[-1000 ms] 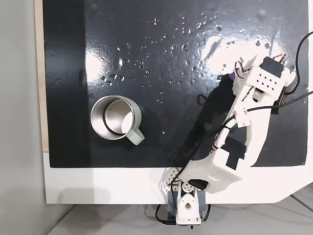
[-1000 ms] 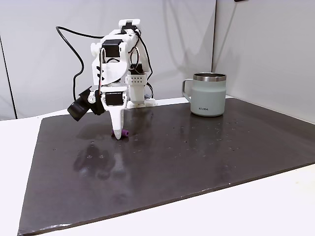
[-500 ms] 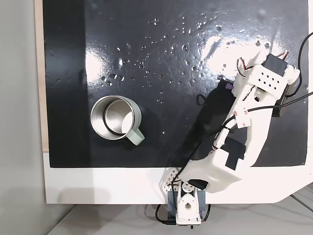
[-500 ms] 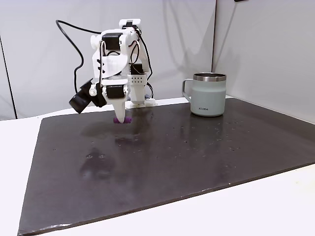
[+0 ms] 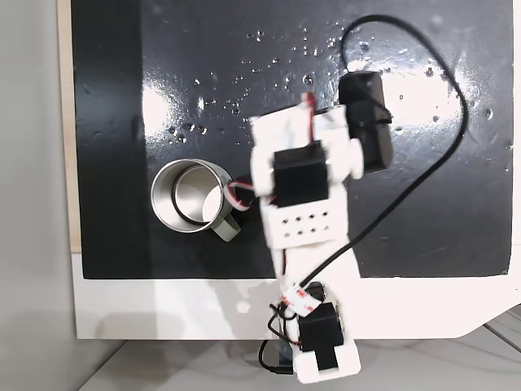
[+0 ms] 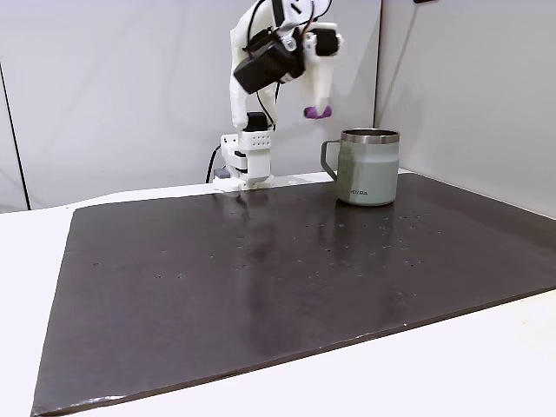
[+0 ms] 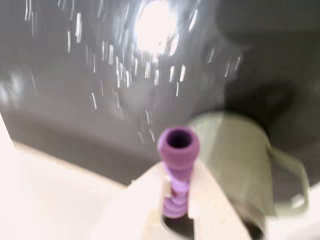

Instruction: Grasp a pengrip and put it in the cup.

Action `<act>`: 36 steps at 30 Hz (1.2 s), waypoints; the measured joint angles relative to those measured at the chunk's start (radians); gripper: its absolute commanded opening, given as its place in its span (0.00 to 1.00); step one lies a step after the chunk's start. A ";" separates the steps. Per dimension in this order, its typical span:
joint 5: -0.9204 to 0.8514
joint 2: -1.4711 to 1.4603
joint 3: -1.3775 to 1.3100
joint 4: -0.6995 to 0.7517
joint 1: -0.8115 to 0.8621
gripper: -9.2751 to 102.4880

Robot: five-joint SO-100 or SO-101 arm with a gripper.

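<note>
Where hand (image 7: 176,192) grips, purple ribbed pengrip (image 7: 177,152)

The place looks like a small robot test corner in a lab or office. A white surface (image 6: 486,365) carries a glossy black mat (image 6: 287,269), and plain grey partition walls (image 6: 469,78) stand close behind it. A white hobby arm (image 6: 252,148) with loose cables (image 5: 440,147) is fixed at the far edge.

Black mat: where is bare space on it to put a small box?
The black mat lies bare across its near half in a fixed view, in front of the cup. It is crowded at the far edge: the arm's base stands there beside the cup, and the gripper holds the pengrip above.
</note>
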 measured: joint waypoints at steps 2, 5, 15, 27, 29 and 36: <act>0.000 0.046 0.015 0.008 -0.100 0.08; -0.006 0.107 0.040 0.012 -0.219 0.08; -0.002 0.133 0.138 -0.021 -0.472 0.09; 0.021 0.106 0.138 -0.048 -0.508 0.43; 0.021 0.106 0.138 -0.048 -0.511 0.43; 0.021 0.104 0.138 -0.048 -0.509 0.43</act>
